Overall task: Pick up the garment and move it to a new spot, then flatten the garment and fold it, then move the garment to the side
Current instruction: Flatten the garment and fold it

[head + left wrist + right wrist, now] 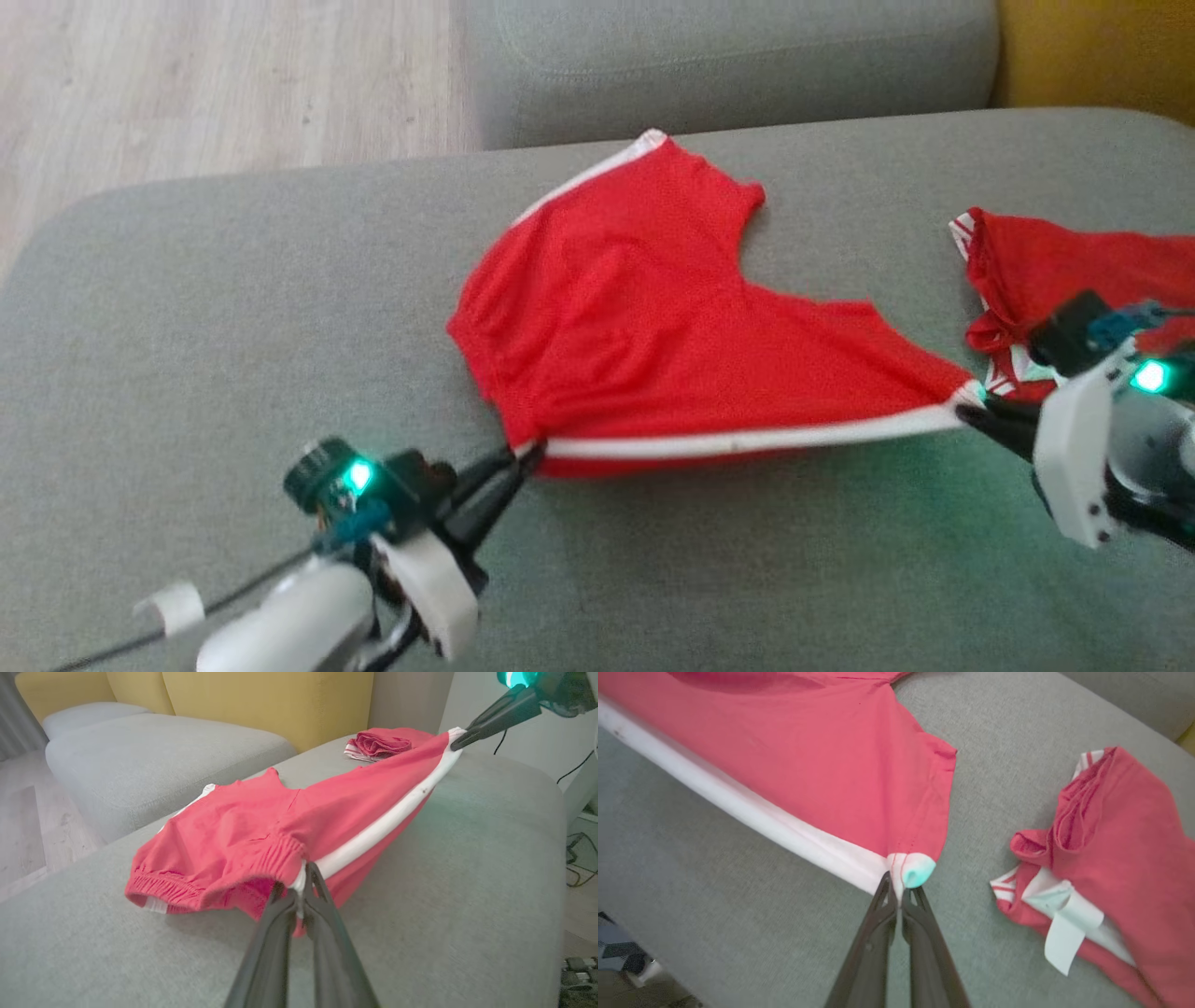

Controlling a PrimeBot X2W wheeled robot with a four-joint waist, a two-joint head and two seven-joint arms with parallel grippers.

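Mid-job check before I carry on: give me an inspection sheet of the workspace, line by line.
Surface: grey sofa cushion, plain fabric, no spills seen.
Job's things: red shorts, white-striped edge stretched taut and lifted between both end effectors; the rest lies on the cushion.
Clutter: second red garment, crumpled, apart from the shorts on the robot's right.
End effectors: left end effector shut on the waistband corner; right end effector shut on the hem corner.
Cables: thin dark cable trailing from the left arm; cables on the floor past the cushion.
Surroundings: wooden floor, yellow back cushions, another grey seat.
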